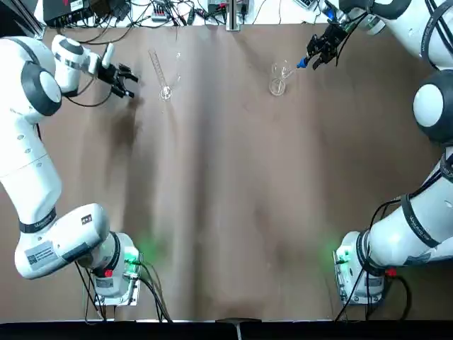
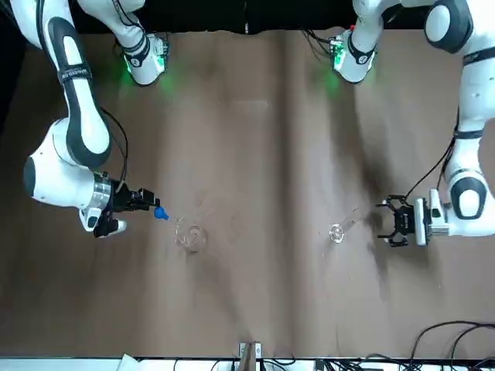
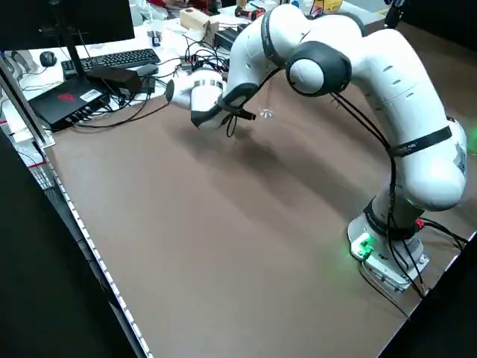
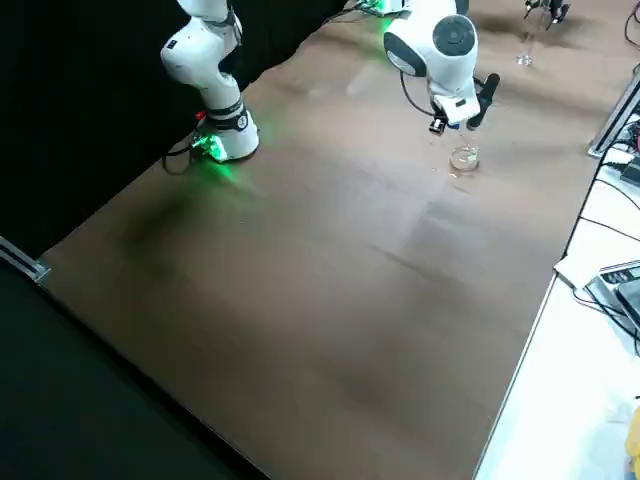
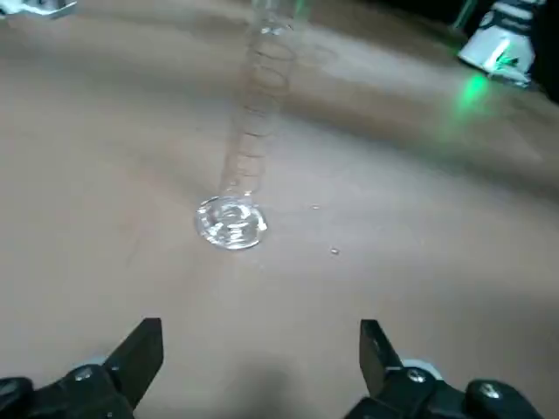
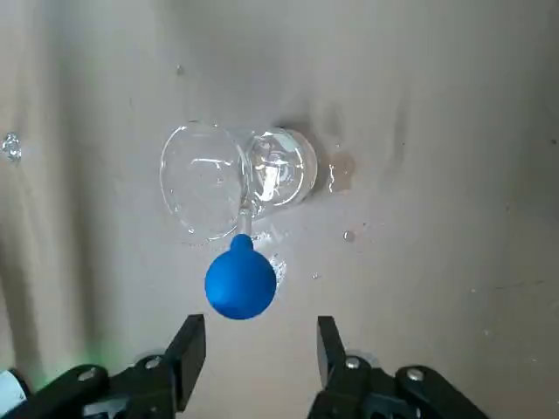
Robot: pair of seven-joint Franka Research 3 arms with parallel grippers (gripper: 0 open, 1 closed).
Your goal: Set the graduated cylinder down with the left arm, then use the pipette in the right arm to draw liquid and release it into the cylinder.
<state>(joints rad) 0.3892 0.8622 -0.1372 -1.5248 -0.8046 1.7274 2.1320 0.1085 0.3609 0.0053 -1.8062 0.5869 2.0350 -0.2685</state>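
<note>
Nearest the right gripper's fingers (image 6: 191,358), which are spread with nothing pinched, is the pipette's blue bulb (image 6: 240,284). It lies just ahead of the fingertips, between their two lines but nearer one finger than the other. So the right gripper (image 6: 260,321) should first shift sideways until the bulb sits midway, then advance and close evenly; a one-sided touch could roll the bulb away or tip what it leans in.

Just past the bulb, the stem (image 6: 244,222) runs down into the beaker (image 6: 293,161). How much liquid is there I cannot tell. For drawing, I would squeeze the bulb, keep the tip under the surface, and ease the squeeze off slowly, holding enough grip that the pipette does not slip. The beaker is light-looking glass, so lift straight before moving across. Small drops (image 6: 348,236) on the table (image 6: 419,297) beside it suggest a wet, slippery patch.

Well apart, toward the other arm, is the cylinder (image 5: 231,223). It stands upright on its foot, ahead of the left gripper (image 5: 262,324), whose fingers are wide apart and hold nothing. The grasp is still to come. The narrow mouth will ask for a plumb stem centred over it; the left gripper should hold the tube steady.
</note>
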